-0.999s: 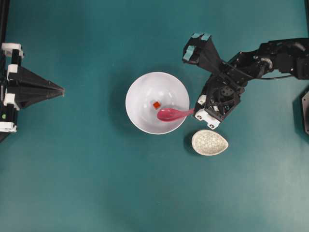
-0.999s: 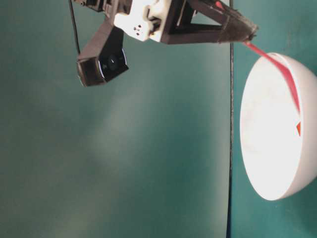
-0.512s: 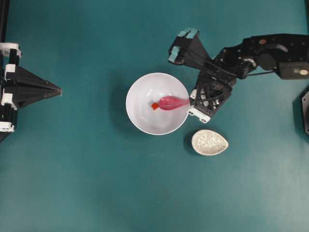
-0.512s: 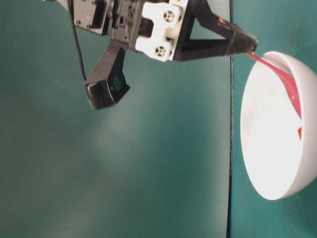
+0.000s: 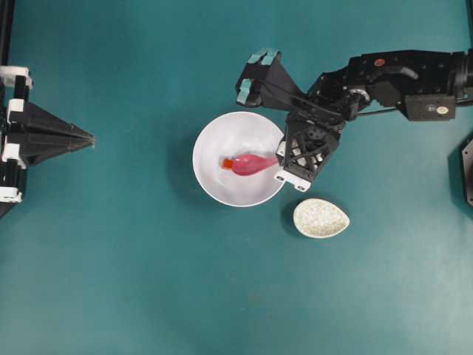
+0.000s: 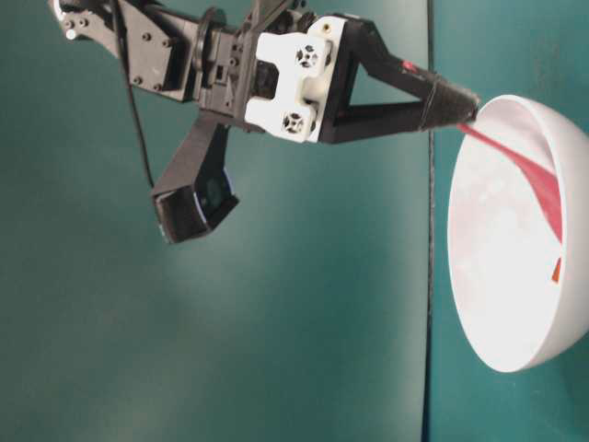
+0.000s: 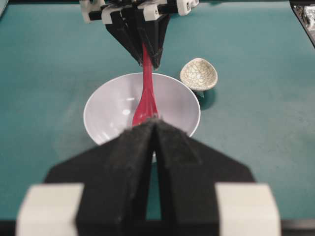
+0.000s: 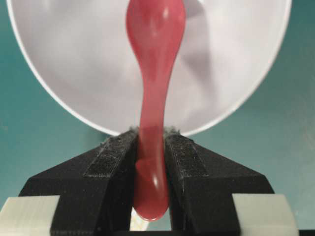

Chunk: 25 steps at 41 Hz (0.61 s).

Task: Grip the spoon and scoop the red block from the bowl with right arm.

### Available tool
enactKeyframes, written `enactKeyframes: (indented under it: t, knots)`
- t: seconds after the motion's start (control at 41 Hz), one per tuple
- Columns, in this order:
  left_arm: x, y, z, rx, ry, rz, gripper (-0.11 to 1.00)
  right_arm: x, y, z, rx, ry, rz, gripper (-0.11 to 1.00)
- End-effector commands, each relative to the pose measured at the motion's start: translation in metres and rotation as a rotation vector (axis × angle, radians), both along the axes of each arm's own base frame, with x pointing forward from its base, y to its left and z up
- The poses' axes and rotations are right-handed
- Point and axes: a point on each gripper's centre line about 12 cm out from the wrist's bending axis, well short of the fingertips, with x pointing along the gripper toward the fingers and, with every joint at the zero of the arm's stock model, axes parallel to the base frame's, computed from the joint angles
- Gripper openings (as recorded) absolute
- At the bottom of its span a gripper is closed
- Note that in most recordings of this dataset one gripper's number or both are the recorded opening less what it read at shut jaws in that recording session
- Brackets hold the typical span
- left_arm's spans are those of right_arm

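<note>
The right gripper (image 5: 281,157) is clamping the spoon (image 5: 247,163) by its handle, its jaws pinching it; inside the bowl (image 5: 211,177), the scoop is half hiding the red block (image 5: 228,163). The left gripper (image 5: 93,137) is sitting with jaws pressed together.

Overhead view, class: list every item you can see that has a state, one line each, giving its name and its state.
spoon: held by its handle, scoop down inside the bowl.
red block: in the bowl, at the scoop's tip, not yet lifted.
bowl: upright on the table.
right gripper: jaws shut on the spoon handle.
left gripper: jaws shut, holding nothing.
spoon rest: empty, beside the bowl.
</note>
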Motion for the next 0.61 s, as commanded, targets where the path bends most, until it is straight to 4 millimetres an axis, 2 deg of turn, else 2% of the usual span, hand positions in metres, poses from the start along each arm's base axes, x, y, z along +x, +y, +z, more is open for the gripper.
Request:
enactKeyframes:
  t: [0.0, 0.585]
  knots:
    - [0.0023, 0.0003, 0.0118, 0.003, -0.029, 0.001, 0.00, 0.0071, -0.0020, 0.0147, -0.011, -0.049, 0.002, 0.22]
    - [0.0031, 0.0006, 0.0100, 0.002, -0.021, 0.003, 0.00, 0.0167, -0.0081, 0.0148, -0.052, -0.143, -0.026, 0.22]
